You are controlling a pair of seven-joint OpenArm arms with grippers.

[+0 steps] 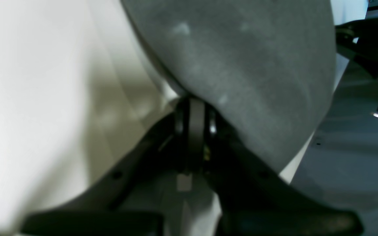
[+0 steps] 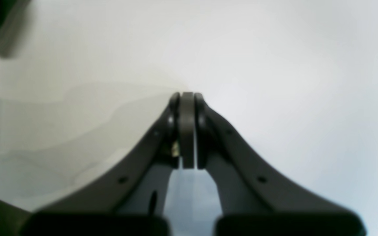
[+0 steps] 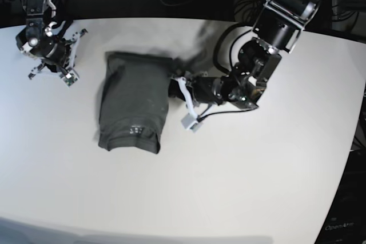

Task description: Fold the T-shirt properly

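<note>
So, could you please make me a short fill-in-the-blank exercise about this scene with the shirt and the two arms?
1. The only cloth on the white table is a dark grey ____.
2. The left tool is at the edge of the T-shirt, and its jaws are ____.
3. The right tool is shut and holds ____.
4. In the base view, the arm away from the T-shirt is on the picture's ____ side.

Missing words: T-shirt; shut; nothing; left

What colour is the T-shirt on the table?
The short-sleeved cotton T-shirt is dark grey, with a small pale marking near one edge. The base view shows it best.
</note>
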